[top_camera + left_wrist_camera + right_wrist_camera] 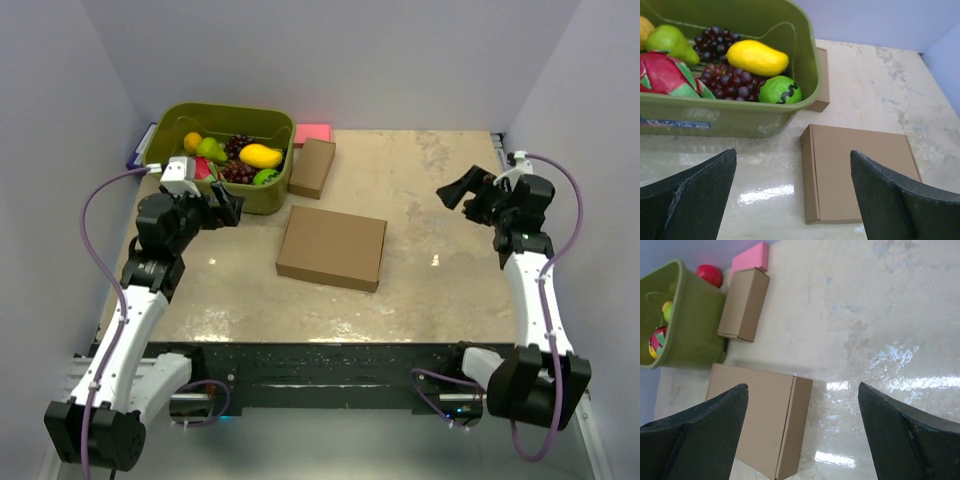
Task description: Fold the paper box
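At the middle of the pale surface (440, 290), the wide, shallow brown cardboard paper box (331, 247) lies closed and flat, apparently fully folded, hence untouched. The left pincer (228, 207), raised beside the green plastic fruit bin (268, 196), and the right pincer (458, 192), raised well apart, both gape wide, holding nothing.

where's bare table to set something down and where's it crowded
Bare: the right half of the table, between the paper box and the right gripper, and the near edge strip. Crowded: the far left corner, with green bin, small box and pink block.
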Tool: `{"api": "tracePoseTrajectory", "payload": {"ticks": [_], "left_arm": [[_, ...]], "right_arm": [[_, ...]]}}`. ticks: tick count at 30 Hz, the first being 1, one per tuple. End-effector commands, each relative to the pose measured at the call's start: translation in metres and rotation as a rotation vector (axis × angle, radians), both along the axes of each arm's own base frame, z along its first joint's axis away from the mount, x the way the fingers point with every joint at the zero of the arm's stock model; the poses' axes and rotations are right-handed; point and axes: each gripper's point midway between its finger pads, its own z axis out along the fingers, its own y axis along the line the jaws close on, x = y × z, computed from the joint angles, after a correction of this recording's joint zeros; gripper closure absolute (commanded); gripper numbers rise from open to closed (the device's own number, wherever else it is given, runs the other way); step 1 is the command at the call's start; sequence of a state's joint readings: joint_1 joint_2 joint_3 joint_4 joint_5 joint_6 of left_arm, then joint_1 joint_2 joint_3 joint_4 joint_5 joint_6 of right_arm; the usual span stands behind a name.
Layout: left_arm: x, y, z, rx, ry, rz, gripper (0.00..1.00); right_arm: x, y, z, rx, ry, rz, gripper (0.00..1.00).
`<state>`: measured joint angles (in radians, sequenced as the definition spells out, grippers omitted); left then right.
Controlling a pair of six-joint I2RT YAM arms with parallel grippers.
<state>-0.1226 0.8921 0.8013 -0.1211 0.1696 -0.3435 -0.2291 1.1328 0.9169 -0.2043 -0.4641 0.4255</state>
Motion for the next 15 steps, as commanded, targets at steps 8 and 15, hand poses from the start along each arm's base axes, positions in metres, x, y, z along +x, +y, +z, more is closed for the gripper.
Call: {"api": "tracePoseTrajectory", "payload": {"ticks": [8,15], "left_arm": [[-0.029,0.001,0.066,-0.044,-0.166,-0.012,0.0],[-0.032,0.007,0.067,-0.018,-0.162,0.01,0.0]], "right_arm": [[-0.035,-0.012,0.057,-0.154,-0.23,-0.094,0.05],[-0.035,-0.013,0.056,-0.152,-0.225,-0.096,0.05]]}}
